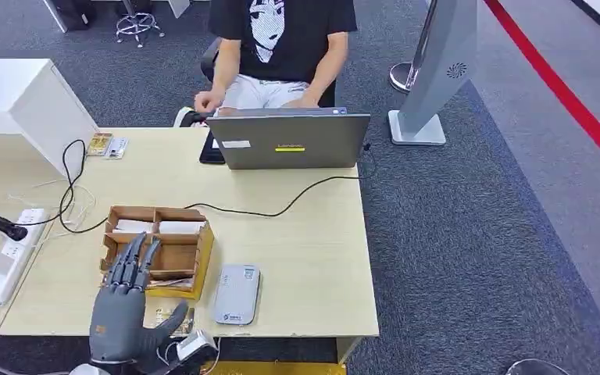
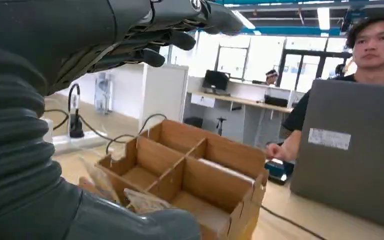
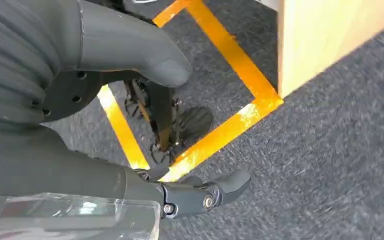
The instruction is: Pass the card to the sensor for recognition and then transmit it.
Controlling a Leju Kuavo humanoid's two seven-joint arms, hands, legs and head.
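A brown cardboard box with several compartments stands on the wooden table. White cards lie in its far compartments, and more cards lie in the near one. Right of the box sits the grey sensor. My left hand hovers over the box's near side with its fingers stretched out and apart, holding nothing. In the left wrist view the left hand is above the box and the near cards. My right hand hangs beside the table over the carpet, fingers apart and empty.
A person sits across the table behind a grey laptop. A black cable runs across the table to a white power strip at the left edge. A white stand is on the carpet to the right.
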